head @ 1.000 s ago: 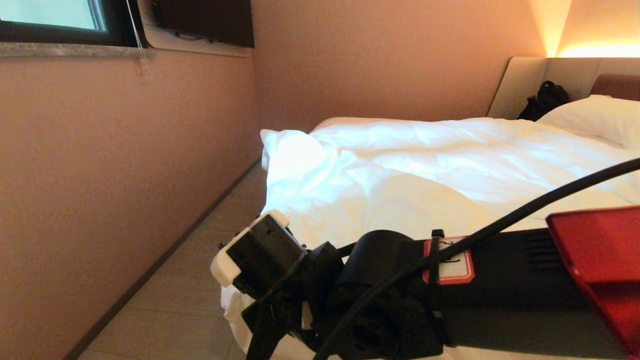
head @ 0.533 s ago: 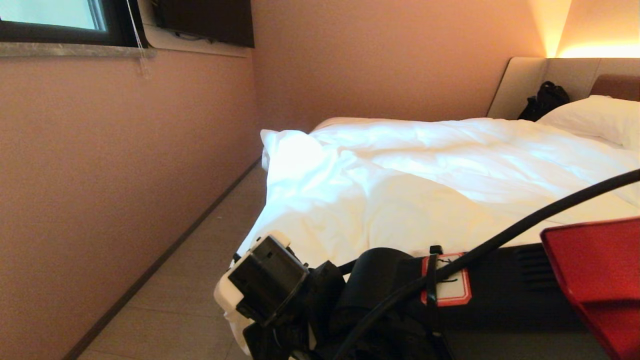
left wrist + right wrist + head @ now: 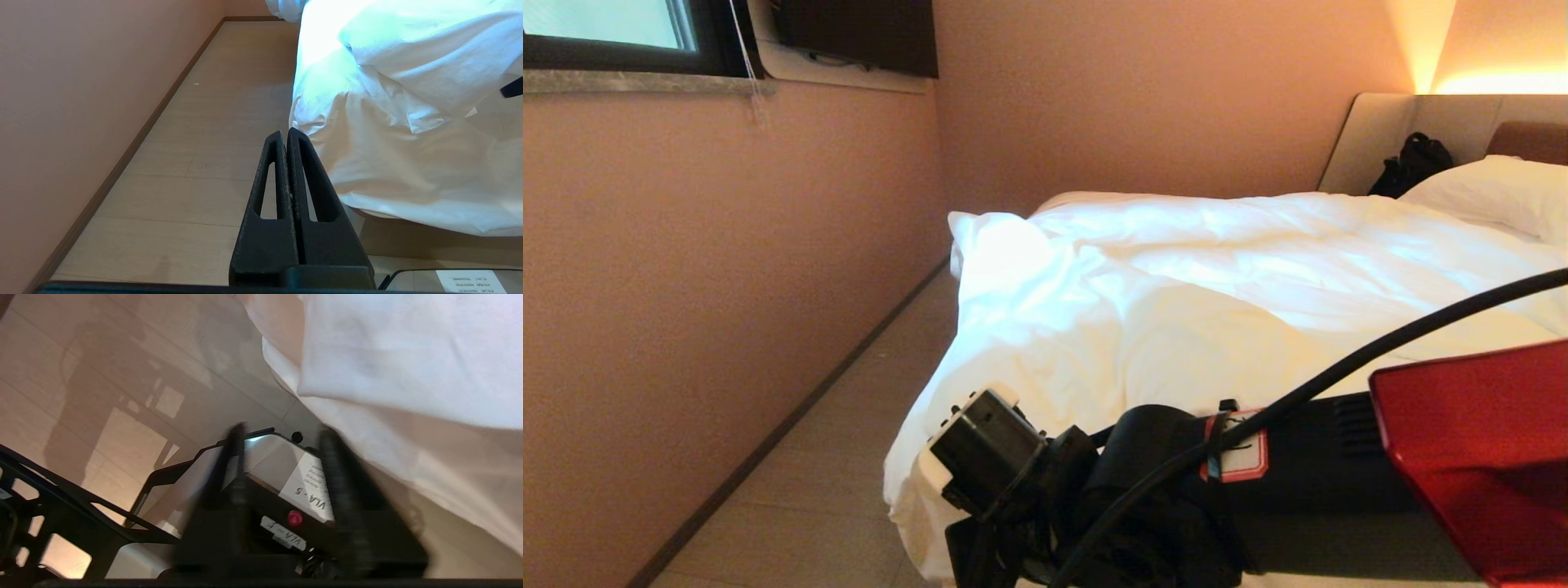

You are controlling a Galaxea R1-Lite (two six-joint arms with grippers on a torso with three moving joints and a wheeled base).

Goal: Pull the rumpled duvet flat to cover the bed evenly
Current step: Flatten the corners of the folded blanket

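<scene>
From my remote seat I count the following. One wide low bed with a padded beige and brown headboard [image 3: 1380,135]. One large puffy white duvet [image 3: 1176,302], wrinkled. One white pillow [image 3: 1494,192] in view at the head end. One black bag [image 3: 1413,163] propped against the headboard. One dark-framed window [image 3: 613,37] high on the left wall. Two robot hands.

Surface and room: pale wood-look plank floor [image 3: 229,102] with a dark skirting strip along plain pinkish-tan walls [image 3: 686,286]; a warm light glows above the headboard. A narrow aisle of floor runs between the left wall and the bed.

Duvet condition: it lies across the top of the bed from the pillow down to the foot, creased and bunched, with a raised lump at the far corner by the wall. At the near corner it spills over the mattress edge and hangs toward the floor in loose folds, a corner flap showing in the left wrist view.

Left hand [image 3: 287,134]: black fingers pressed together, empty, hanging low over the floor just beside the draped duvet edge, apart from it.

Right hand [image 3: 282,437]: black fingers spread with a gap between them, nothing between them, pointed down beside the hanging duvet over the robot's base. In the head view its arm lies across the near foot of the bed.
</scene>
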